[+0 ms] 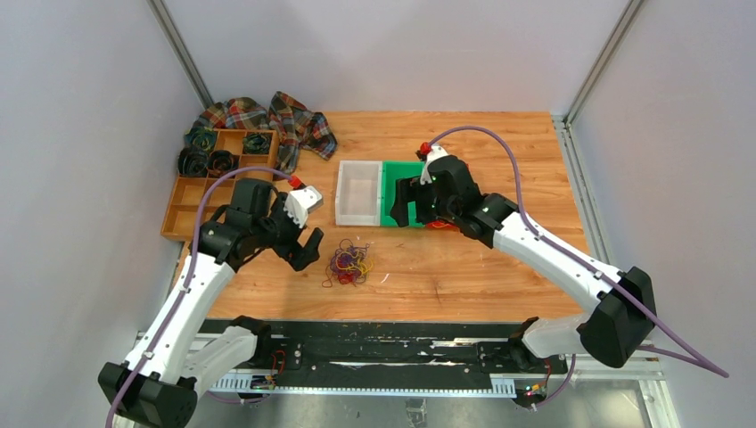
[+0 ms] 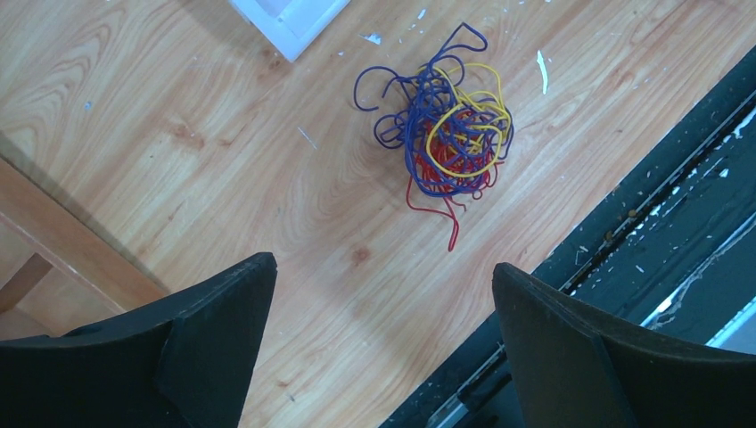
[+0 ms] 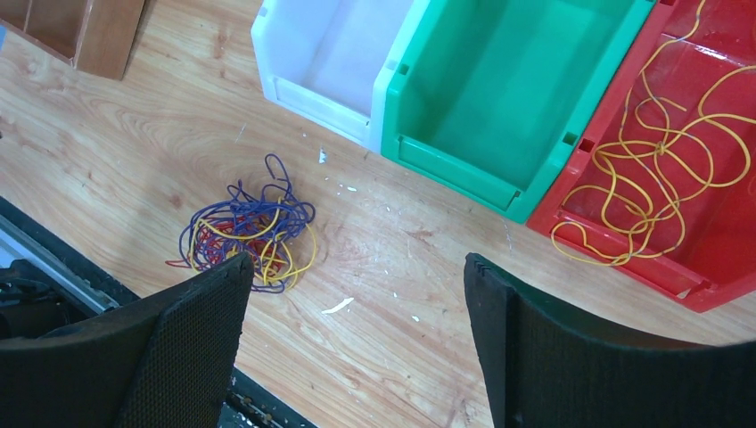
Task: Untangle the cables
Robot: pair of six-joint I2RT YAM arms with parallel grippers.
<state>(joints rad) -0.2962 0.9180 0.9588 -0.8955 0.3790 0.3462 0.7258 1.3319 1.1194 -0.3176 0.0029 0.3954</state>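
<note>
- Two claws spread wide with nothing held: left claw (image 2: pixel 383 276) hanging over bare desk (image 2: pixel 223 134) near the tangle, right claw (image 3: pixel 357 267) up over the desk in front of the bins
- Blue, red and yellow cables (image 2: pixel 450 125) knotted into one small clump, lying on the desk near its front edge, in front of the white bin (image 3: pixel 325 53) and apart from it
- Several loose yellow strands (image 3: pixel 660 152) lying in the red bin (image 3: pixel 713 267), with the green bin (image 3: pixel 508 80) next to it and the white bin beyond that
- Judged as mid-sort: some yellow out and binned, with blue, red and a little yellow left in the clump
- Probably between picks, lining up for the next strand
- Next move, by judgement: lower the left claw onto a piece standing free of the clump, such as the blue loop on its far side or the red tail trailing out on the claw's side, and close on that one strand only
- Calls for a fine pinch, given strands far thinner than the fingers and easy to miss or grab in a bunch
- Likely need for the right claw to pin the clump while the strand is drawn out, otherwise a risk of dragging the whole knot along
</note>
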